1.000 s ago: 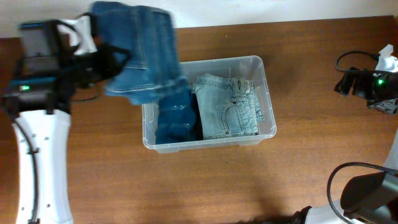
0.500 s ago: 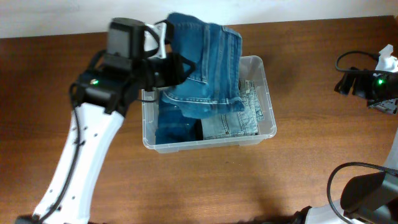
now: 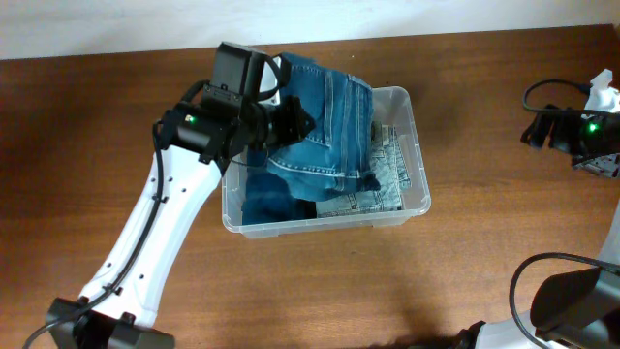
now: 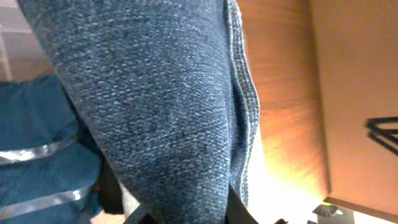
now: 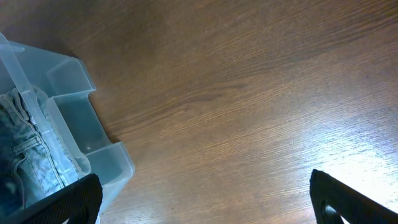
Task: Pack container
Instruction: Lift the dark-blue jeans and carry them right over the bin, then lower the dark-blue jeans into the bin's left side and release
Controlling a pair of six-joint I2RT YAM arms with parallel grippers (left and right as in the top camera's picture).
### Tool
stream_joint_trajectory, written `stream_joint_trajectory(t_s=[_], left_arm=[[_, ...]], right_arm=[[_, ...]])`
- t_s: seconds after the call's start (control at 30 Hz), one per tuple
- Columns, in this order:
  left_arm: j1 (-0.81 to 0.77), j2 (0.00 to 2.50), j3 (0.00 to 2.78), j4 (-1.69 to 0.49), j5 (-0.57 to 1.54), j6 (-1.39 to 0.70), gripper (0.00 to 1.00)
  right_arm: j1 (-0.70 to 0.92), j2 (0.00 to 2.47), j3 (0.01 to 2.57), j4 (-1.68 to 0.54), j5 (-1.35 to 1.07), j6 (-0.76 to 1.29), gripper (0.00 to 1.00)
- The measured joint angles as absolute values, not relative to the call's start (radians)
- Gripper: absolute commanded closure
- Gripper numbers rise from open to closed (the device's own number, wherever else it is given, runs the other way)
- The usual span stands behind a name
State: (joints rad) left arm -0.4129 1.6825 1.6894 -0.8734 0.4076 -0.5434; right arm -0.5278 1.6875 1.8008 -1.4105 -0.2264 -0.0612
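Clear container [image 3: 416, 126] on the counter [image 3: 484, 242], light jeans [image 3: 383, 189] and dark jeans [image 3: 271, 199] inside, left end effector [image 3: 291, 121] clamped on blue jeans [image 3: 334, 126] draped over it, right end effector [image 5: 205, 202] spread wide near its corner.

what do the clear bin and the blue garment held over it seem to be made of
The clear rectangular bin: likely glossy see-through plastic; pale jeans show through its wall. The mid-blue folded garment: apparently matte denim, with speckled twill weave and stitched seams.

No legible text, label, brand, number or sign on anything in view
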Motion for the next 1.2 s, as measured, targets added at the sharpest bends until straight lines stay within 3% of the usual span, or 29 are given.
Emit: stream_joint_trajectory(t_s=[0.47, 1.2], left_arm=[[-0.401, 1.681, 1.494, -0.848, 0.262, -0.548, 0.99], [-0.413, 1.681, 1.482, -1.011, 0.008, -0.566, 0.99]], right_arm=[[-0.528, 1.687, 1.801, -1.411, -0.226, -0.06, 0.02], [-0.528, 1.687, 1.801, -1.411, -0.226, -0.061, 0.02]])
